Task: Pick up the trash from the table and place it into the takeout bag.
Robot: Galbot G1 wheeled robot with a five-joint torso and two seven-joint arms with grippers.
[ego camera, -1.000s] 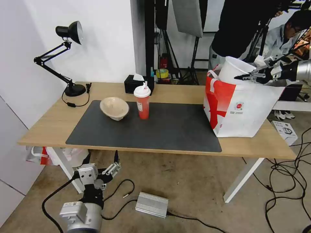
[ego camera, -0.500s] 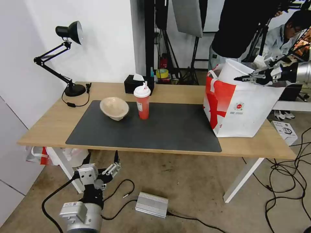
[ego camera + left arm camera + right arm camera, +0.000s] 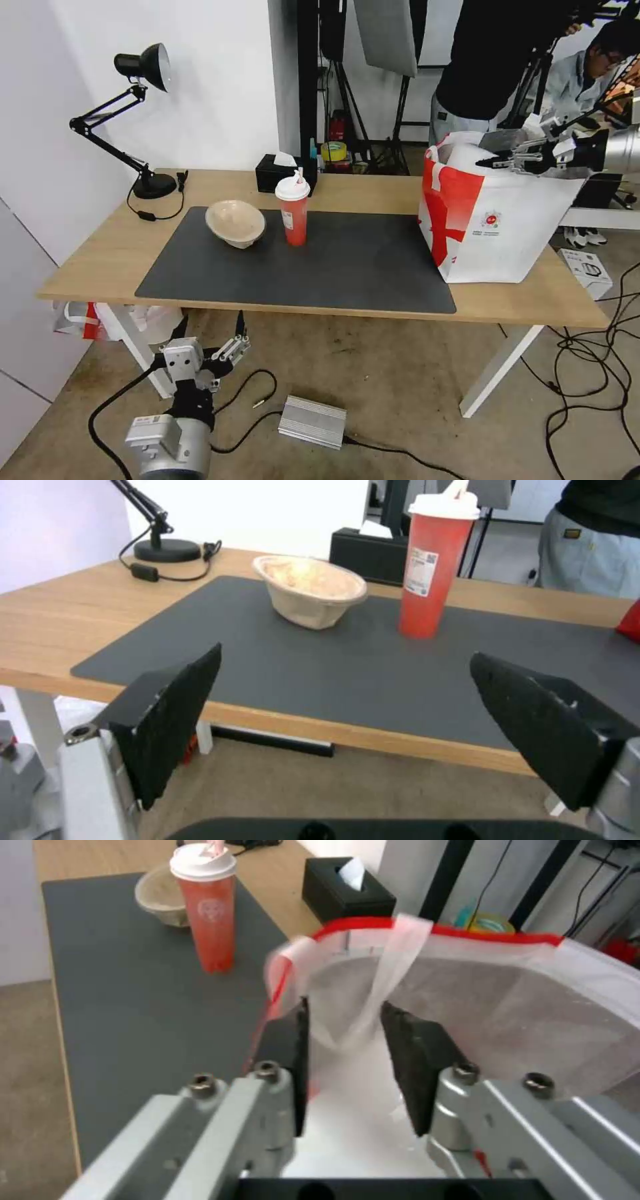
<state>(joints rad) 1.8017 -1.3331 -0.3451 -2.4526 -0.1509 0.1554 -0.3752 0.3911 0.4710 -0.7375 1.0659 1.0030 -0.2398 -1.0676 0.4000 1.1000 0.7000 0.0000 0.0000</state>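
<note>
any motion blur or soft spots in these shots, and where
Right wrist view: the takeout bag rim and its white handle are smeared with motion blur, while the right gripper fingers stay crisp. Left wrist view: the red cup and beige bowl are sharp; the left gripper fingers up close look slightly soft. Head view: evenly lit, table edges bowed by the wide lens.

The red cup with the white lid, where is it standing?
The red cup stands upright on the dark mat, just right of the beige bowl and in front of the black tissue box.
</note>
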